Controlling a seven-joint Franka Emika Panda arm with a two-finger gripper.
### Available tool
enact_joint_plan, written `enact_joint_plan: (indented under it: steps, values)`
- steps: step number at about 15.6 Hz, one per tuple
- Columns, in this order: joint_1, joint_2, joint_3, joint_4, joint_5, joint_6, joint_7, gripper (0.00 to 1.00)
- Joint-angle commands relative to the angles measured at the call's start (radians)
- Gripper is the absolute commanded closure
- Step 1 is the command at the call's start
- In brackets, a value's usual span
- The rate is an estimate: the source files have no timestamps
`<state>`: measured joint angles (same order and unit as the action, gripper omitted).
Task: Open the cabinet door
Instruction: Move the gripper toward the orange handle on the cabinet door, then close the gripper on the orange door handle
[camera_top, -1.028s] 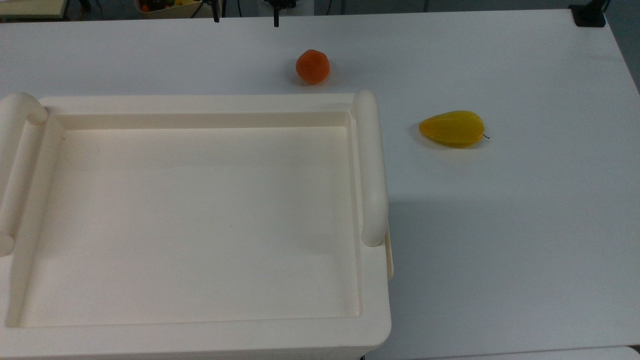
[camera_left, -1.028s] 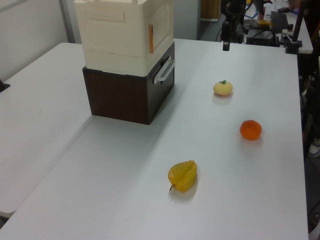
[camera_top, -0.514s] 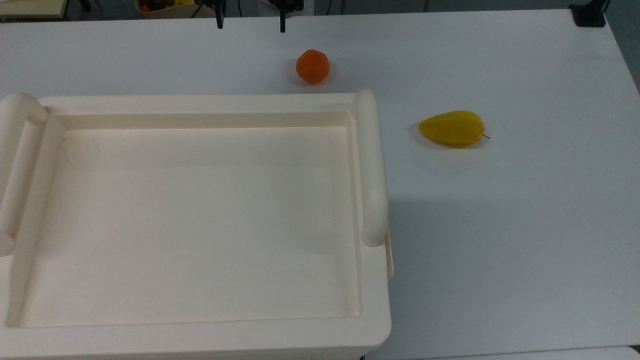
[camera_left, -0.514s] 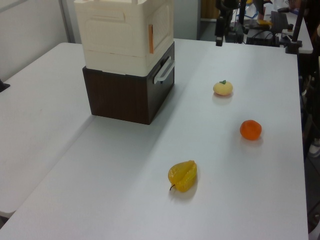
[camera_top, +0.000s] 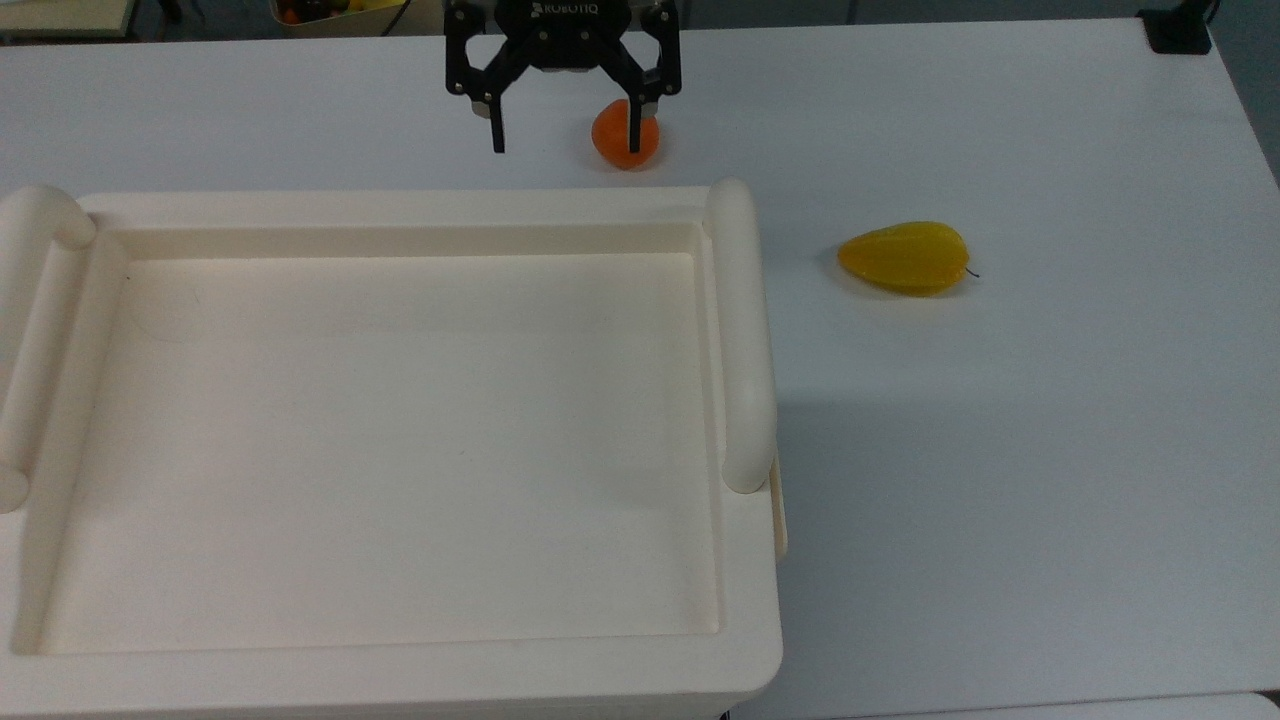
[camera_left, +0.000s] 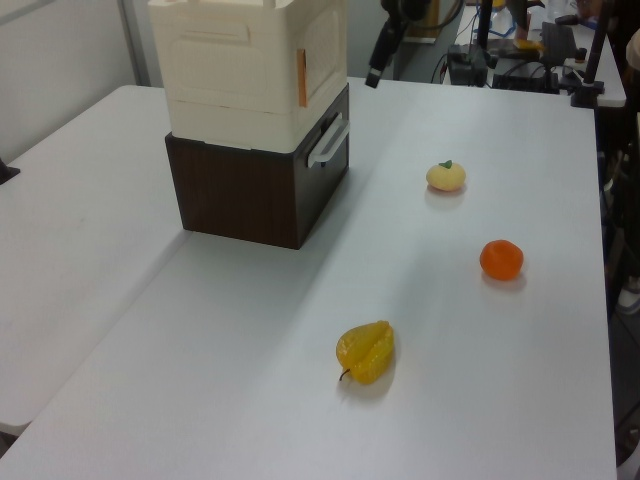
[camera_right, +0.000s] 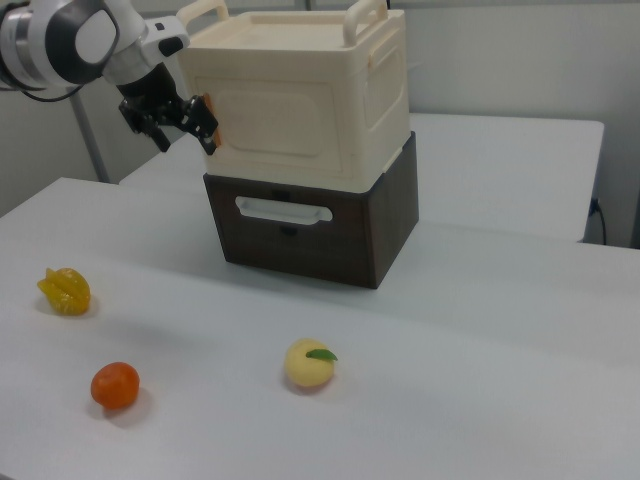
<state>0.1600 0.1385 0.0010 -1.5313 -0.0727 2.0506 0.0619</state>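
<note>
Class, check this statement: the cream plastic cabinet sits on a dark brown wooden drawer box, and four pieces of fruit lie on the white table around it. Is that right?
One detail is wrong: there are three fruits, not four. The right view shows a yellow starfruit, an orange tangerine and a pale yellow round fruit with a green leaf on the white table. The cream plastic cabinet does sit on the dark brown wooden drawer box.

The arm reaches in with its gripper (camera_top: 564, 140), fingers (camera_top: 497, 135) spread wide.

We see a black claw (camera_top: 565, 137) with two thin dark fingers (camera_top: 497, 132) and white lettering on its body. Behind it, our arm (camera_right: 70, 40) is white with rounded grey joints.
</note>
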Motion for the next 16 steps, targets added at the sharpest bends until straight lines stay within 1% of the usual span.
enact_joint_plan:
  steps: [1, 2, 4, 6, 7, 8, 12, 15, 16]
  values:
    - [0.032, 0.062, -0.007, 0.020, -0.015, 0.159, 0.117, 0.01]
    - [0.035, 0.075, -0.007, 0.031, -0.018, 0.196, 0.139, 0.01]
    - [0.035, 0.110, -0.009, 0.068, -0.019, 0.223, 0.150, 0.03]
    - [0.035, 0.147, -0.009, 0.106, -0.021, 0.247, 0.150, 0.07]
    - [0.035, 0.154, -0.009, 0.111, -0.021, 0.276, 0.150, 0.08]
    - [0.035, 0.156, -0.009, 0.111, -0.024, 0.304, 0.148, 0.12]
    - [0.047, 0.171, -0.007, 0.109, -0.099, 0.356, 0.148, 0.25]
    - [0.058, 0.173, -0.007, 0.108, -0.110, 0.361, 0.148, 0.37]
    - [0.058, 0.173, -0.007, 0.106, -0.108, 0.359, 0.150, 0.44]
